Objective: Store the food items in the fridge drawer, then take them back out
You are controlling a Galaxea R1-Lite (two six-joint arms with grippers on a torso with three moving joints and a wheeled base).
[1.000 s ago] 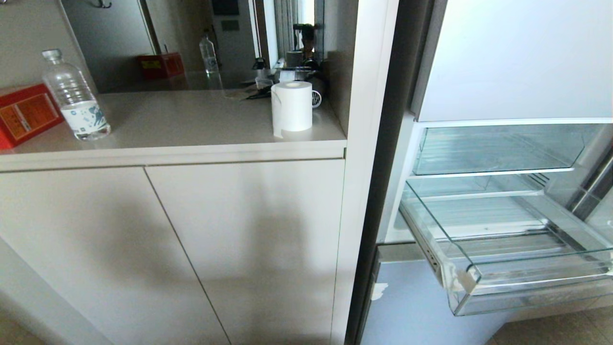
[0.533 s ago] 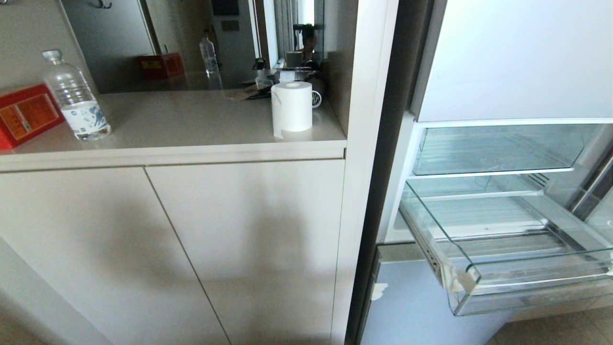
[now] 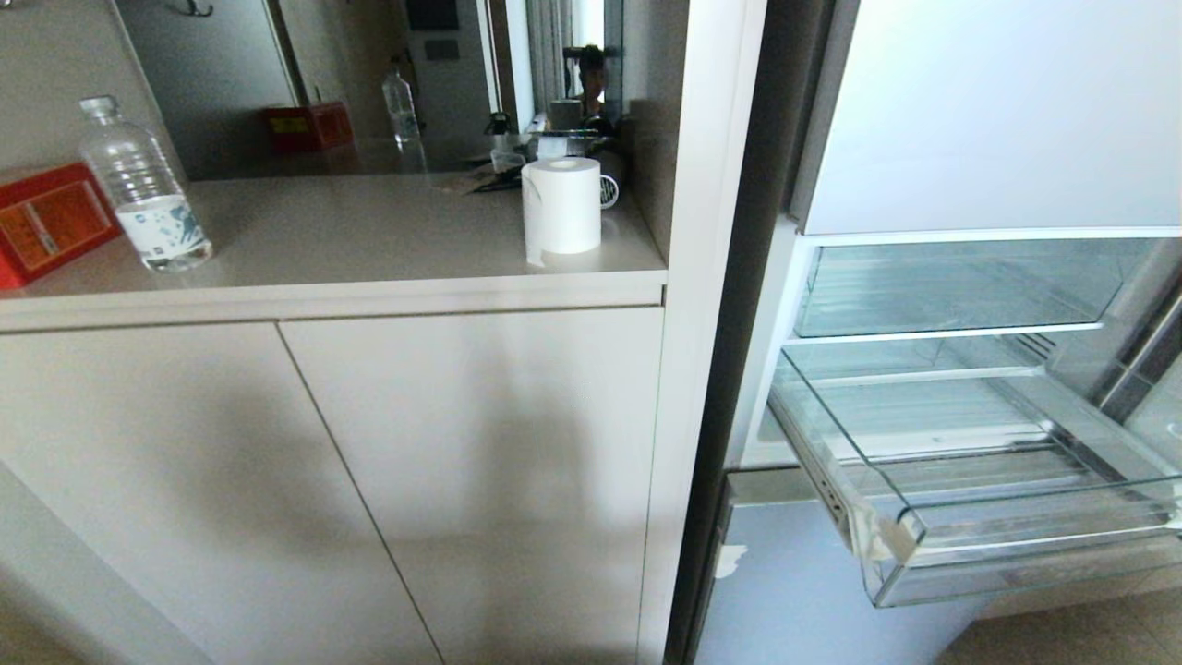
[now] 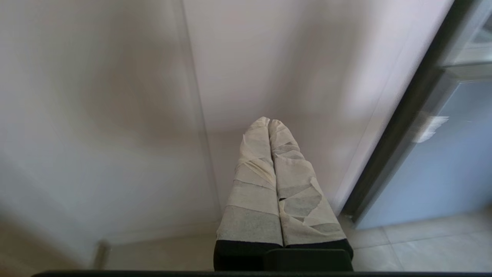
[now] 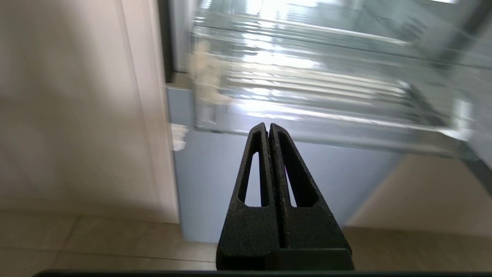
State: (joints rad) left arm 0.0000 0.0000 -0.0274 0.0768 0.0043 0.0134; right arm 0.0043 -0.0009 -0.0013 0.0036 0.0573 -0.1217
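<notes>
Your head view carries neither arm. It gives you the fridge drawer (image 3: 1007, 517) pulled out at lower right, with the beige tape scrap (image 3: 873, 536) on its near front corner and the clear bin (image 3: 951, 291) directly above it. On the counter (image 3: 369, 249) to the left stand a water bottle (image 3: 143, 185), a red box (image 3: 46, 217) and a white paper roll (image 3: 560, 208).

Only the wrist views show you the grippers. The left gripper (image 4: 269, 122), fingers wrapped in pale tape and pressed together, points at the beige cabinet door (image 4: 115, 96) low near the floor, the blue lower fridge door (image 4: 430, 165) off to one side. The right gripper (image 5: 267, 126), black, jaws closed with nothing between them, points at the drawer's front lip from below and in front.

You will find no food items in any view; the drawer floor reads bare where it is visible. The drawer's right end is cut off in the head view, and the right wrist view is smeared, so drawer detail there is hard to make out.

Against the earlier head frames: counter items and drawer sit as before, with only a slight shift of the whole picture.
</notes>
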